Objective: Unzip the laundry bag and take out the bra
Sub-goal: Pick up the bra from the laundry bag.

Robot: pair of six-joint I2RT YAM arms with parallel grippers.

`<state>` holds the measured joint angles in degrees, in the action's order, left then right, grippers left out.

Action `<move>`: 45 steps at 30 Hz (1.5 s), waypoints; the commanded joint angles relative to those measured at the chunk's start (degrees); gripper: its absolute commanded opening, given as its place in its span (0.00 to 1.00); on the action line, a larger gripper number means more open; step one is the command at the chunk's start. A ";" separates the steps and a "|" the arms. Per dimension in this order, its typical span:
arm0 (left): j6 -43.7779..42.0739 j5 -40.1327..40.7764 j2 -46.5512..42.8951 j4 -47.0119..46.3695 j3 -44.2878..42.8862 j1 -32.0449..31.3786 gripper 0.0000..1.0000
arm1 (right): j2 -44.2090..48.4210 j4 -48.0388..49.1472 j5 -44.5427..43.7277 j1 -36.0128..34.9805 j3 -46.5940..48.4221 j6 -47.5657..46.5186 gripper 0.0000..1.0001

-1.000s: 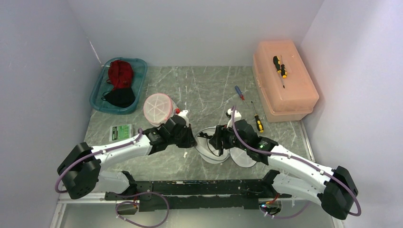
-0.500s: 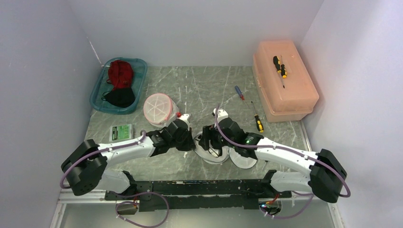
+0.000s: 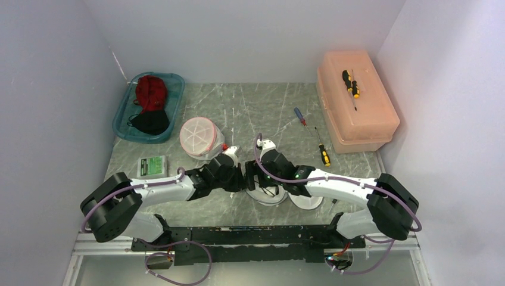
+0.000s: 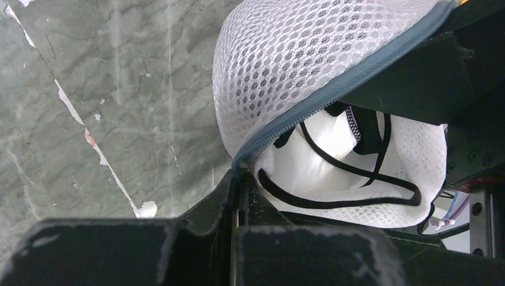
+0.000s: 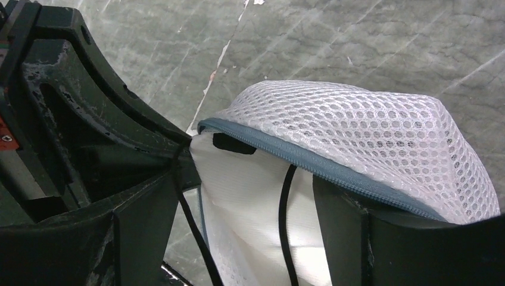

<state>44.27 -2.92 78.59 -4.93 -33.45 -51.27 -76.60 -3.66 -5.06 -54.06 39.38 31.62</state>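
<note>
At the laundry bag's left end, the left gripper is clamped tight on the rim, right where the grey zip runs into its fingers. The laundry bag lies on the table between the two grippers. Its zip gapes and the mesh upper half is lifted clear, so the unzipping looks largely done. Inside the bag the bra, white with black straps, sits in plain sight and is not yet out. At the bag's mouth, the right gripper stands with its jaws spread wide. White fabric and a strap lie between them, but nothing is pinched. What remains, I judge, is closing on the bra and drawing it out of the bag.
</note>
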 commanded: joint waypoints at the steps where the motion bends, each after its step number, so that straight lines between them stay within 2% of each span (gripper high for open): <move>1: 0.68 -2.43 0.64 -8.38 1.68 -0.48 0.03 | -0.17 3.44 -0.27 -0.54 1.91 -0.19 0.86; 4: 0.59 -3.06 1.73 -10.15 1.53 -0.47 0.03 | 0.02 3.19 -2.53 -0.60 1.86 0.79 0.84; 16: 1.41 -4.02 2.12 -12.48 2.09 -0.46 0.03 | -4.37 -3.47 -11.62 -0.56 3.41 3.00 0.62; 22: 1.50 -3.18 0.23 -11.56 3.07 -0.47 0.03 | -3.62 -6.40 -15.85 -0.44 2.92 3.06 0.43; 30: 1.27 -2.97 0.10 -10.61 2.89 -0.46 0.03 | 5.54 -3.99 -16.28 -0.37 -2.24 3.72 0.22; 35: 1.08 -2.55 0.35 -9.58 2.25 -0.50 0.03 | 9.70 -4.84 -15.02 0.13 -3.09 3.73 0.00; 40: 0.76 -1.48 -0.65 -8.06 2.08 -0.48 0.03 | 15.08 -4.99 -12.36 1.23 -3.86 2.68 0.00; 45: -0.05 0.51 -2.25 -4.38 1.41 -0.46 0.03 | 19.94 -5.07 -5.25 3.20 -3.77 0.18 0.00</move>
<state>45.12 -4.34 78.67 -12.78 -31.11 -51.46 -59.96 -10.11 -15.20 -52.31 35.11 34.00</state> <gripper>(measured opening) 0.039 0.032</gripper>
